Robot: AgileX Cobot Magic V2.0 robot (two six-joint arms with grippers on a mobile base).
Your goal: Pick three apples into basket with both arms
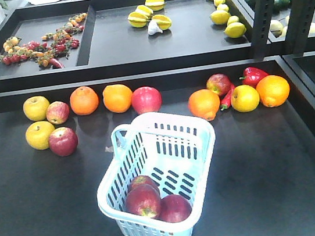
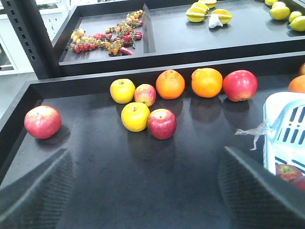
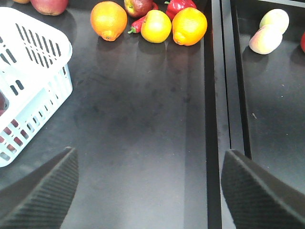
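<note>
Three dark red apples [image 1: 143, 201] lie together in the near corner of the pale blue basket [image 1: 196, 126], which stands in the middle of the black table. One of them shows in the left wrist view as an apple [image 2: 287, 171] behind the basket rim [image 2: 281, 102]. My left gripper [image 2: 147, 160] is open over bare table to the left of the basket, nothing between its fingers. My right gripper [image 3: 150, 155] is open and empty too, to the right of the basket [image 3: 33, 52]. Neither arm shows in the front view.
Loose fruit lines the back of the table: yellow apples [image 1: 36, 108], red apples [image 1: 63, 141], oranges [image 1: 84, 100], a red pepper [image 1: 254, 75]. Another red apple [image 2: 43, 121] lies at the far left. A raised shelf [image 1: 137, 59] stands behind, a table divider [image 3: 217, 95] on the right.
</note>
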